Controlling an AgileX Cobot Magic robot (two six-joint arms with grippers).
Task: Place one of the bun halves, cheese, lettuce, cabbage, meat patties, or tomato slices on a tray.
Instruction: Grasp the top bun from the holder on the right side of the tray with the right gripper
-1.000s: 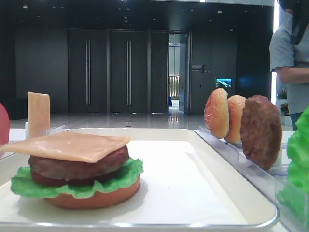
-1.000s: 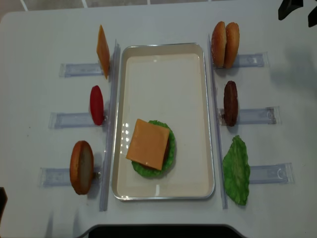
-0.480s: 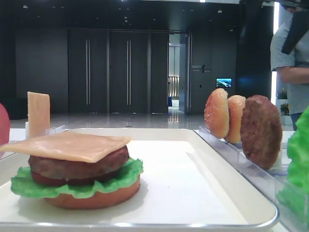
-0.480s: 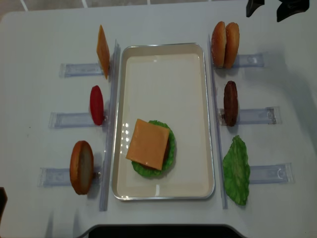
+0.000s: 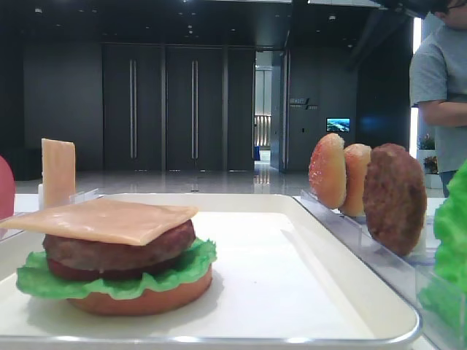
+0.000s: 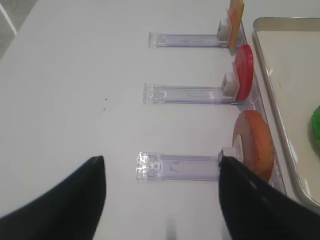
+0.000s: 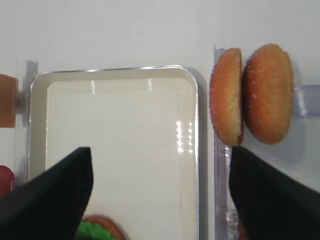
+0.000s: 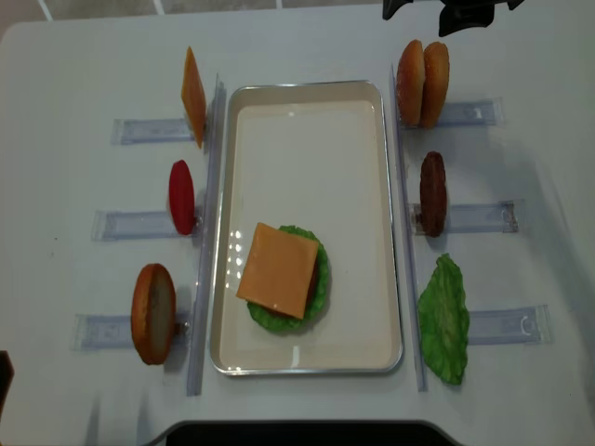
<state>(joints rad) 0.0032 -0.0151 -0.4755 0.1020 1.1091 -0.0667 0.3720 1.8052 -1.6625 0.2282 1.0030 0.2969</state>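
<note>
The white tray lies mid-table and holds a stack: bottom bun, lettuce, meat patty and a cheese slice on top. Two bun halves stand on edge in the clear rack right of the tray's far corner. My right gripper hovers open and empty at the table's far edge, just beyond those bun halves, its view spanning the tray rim. My left gripper is open and empty over bare table, left of an upright bun.
Right racks also hold an upright meat patty and a lettuce leaf. Left racks hold a cheese slice, a red tomato slice and a bun. A person stands at the far right.
My right gripper has slid left along the table's far edge, from the far right corner to just beyond the bun halves. The left gripper and all the food are unmoved.
</note>
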